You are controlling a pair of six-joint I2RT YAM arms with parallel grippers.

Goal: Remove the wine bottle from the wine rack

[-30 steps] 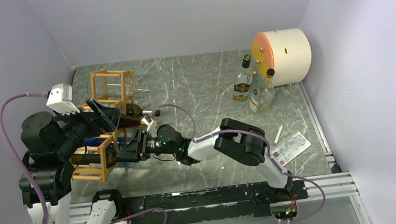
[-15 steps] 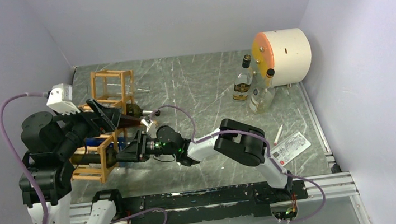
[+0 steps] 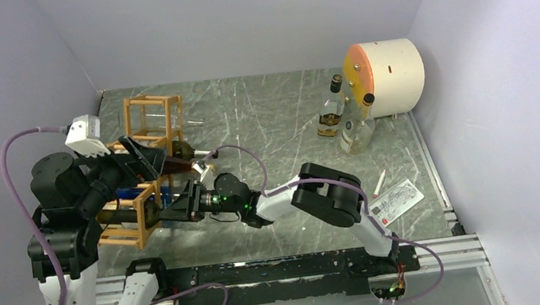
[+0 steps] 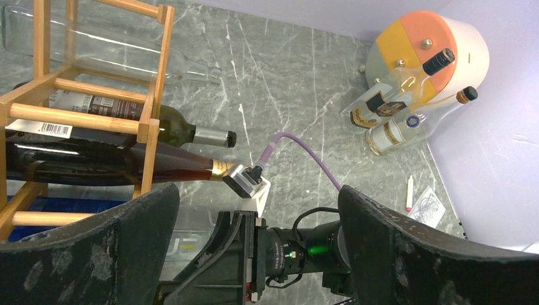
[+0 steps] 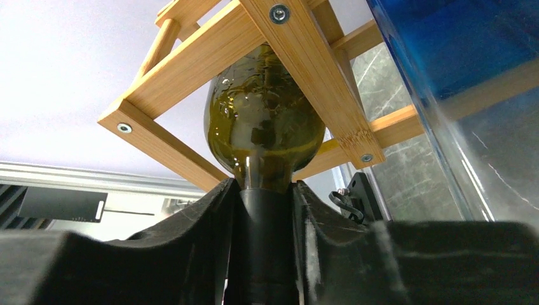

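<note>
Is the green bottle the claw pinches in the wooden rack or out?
In: the green bottle has its body inside the wine rack; only its neck sits in the right gripper.

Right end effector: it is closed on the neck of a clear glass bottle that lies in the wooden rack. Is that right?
Not quite. The right end effector is closed on the neck of a dark green bottle, not a clear glass one. That bottle does lie in the wooden rack. The right wrist view shows it.

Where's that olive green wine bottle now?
Right wrist view: the olive-green bottle lies in the nearest cell of the wine rack, left on the table, neck clamped by the right tool.
</note>
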